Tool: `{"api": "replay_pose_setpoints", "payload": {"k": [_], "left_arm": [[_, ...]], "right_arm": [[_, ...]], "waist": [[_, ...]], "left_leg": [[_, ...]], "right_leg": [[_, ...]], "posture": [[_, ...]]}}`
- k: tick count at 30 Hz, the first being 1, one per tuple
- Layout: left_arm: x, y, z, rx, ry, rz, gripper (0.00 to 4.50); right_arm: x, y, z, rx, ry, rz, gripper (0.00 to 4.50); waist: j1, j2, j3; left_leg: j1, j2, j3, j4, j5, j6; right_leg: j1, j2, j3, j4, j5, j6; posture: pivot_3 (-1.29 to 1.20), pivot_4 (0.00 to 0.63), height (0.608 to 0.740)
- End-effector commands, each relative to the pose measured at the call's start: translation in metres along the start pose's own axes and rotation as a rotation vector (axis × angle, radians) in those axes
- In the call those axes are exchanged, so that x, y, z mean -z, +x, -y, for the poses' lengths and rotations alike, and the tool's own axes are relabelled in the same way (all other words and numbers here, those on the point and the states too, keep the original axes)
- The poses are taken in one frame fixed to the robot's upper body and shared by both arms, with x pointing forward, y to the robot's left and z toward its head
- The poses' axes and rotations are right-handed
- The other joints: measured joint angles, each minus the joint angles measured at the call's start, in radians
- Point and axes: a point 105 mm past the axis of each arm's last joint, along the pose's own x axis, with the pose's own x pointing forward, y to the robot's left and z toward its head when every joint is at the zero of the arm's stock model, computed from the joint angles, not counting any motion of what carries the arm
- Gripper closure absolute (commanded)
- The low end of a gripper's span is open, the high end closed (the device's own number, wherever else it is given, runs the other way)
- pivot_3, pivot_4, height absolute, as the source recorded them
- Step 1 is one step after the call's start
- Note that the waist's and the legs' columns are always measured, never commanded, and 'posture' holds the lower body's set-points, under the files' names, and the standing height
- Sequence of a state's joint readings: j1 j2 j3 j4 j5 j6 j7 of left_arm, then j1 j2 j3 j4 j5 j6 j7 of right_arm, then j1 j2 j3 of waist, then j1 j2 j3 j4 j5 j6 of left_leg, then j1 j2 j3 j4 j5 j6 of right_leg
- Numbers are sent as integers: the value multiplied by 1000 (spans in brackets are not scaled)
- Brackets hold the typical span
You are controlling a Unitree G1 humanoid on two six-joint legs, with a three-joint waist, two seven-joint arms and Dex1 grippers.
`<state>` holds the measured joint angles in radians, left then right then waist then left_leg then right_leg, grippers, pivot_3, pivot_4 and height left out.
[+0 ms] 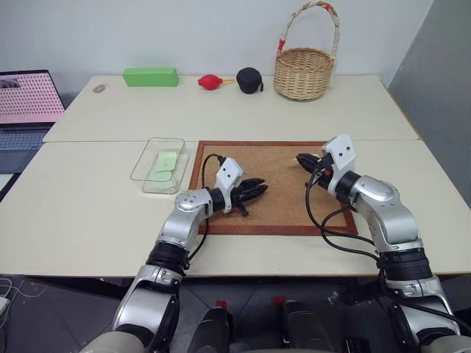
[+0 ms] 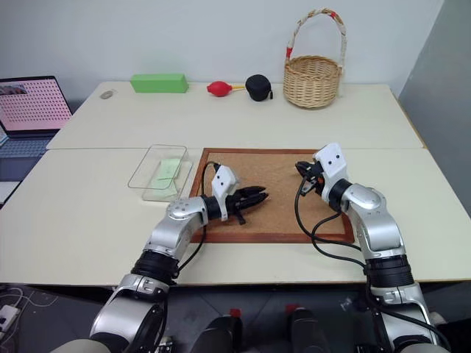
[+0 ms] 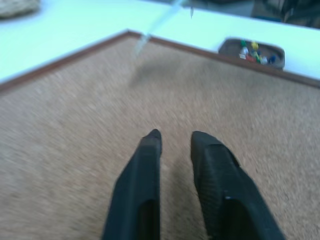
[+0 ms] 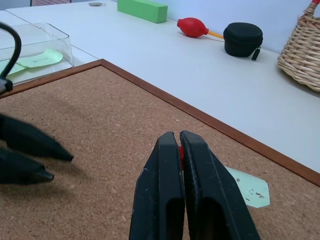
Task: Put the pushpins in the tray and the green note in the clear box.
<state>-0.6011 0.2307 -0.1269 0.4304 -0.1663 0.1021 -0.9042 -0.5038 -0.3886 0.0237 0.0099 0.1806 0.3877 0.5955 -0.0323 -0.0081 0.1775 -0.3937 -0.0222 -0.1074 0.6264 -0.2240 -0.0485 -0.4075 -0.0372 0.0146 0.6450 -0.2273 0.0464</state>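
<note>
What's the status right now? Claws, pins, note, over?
Left claw open over corkboard. Right claw shut on red pin. Green note held up on that pin. Nothing blocking the tray.

Rough cork corkboard, wood frame; clear glossy plastic box; woven wicker basket.

Red pushpin pinched head-first between the closed fingers of the right hand, above the corkboard. Small dark reddish-brown tray on the counter, just beyond the corkboard's frame, holding several coloured pins. Clear box left of the corkboard, upright, with a pale green note lying flat inside. 1 more pale green slip held up on the red pushpin.
</note>
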Motion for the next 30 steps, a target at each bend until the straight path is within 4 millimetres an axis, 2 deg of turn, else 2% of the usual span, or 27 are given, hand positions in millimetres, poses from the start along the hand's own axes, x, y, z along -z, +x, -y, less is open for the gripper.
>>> {"api": "replay_pose_setpoints", "payload": {"k": [1, 5, 10, 26, 30], "left_arm": [[-27, 2, 2, 29, 97, 71, 2529], [-40, 9, 0, 35, 128, 103, 1820], [-44, 18, -3, 48, 200, 93, 882], [-46, 58, -8, 86, 233, 67, 882], [-41, 59, -7, 109, 216, 52, 1529]], "right_arm": [[-21, -1, -4, -30, -33, 54, 4500], [-24, -2, -10, -60, -33, 46, 4500], [-30, -6, -18, -91, -29, 23, 4500], [-43, -5, -39, -135, 34, -15, 4500], [-45, -4, -41, -136, 49, -8, 4500]], "waist": [[0, 0, 0], [0, 0, 0], [0, -1, 1], [0, -6, 4], [-1, -6, 4]], "left_leg": [[0, 0, 0, 0, 0, 0], [0, 0, 0, 0, 0, 0], [0, 0, 0, 0, 0, 0], [-3, 0, -1, 0, 0, 0], [-3, 0, -1, 0, 0, 0]], "right_leg": [[0, 0, 0, 0, 0, 0], [0, 0, 0, 0, 0, 0], [0, 0, 0, 0, 0, 0], [-3, 0, -1, 0, 0, 0], [-3, 0, -1, 0, 0, 0]], "posture": [[0, 150, 740], [0, 150, 740], [0, 150, 740], [0, 150, 740], [0, 150, 740]]}}
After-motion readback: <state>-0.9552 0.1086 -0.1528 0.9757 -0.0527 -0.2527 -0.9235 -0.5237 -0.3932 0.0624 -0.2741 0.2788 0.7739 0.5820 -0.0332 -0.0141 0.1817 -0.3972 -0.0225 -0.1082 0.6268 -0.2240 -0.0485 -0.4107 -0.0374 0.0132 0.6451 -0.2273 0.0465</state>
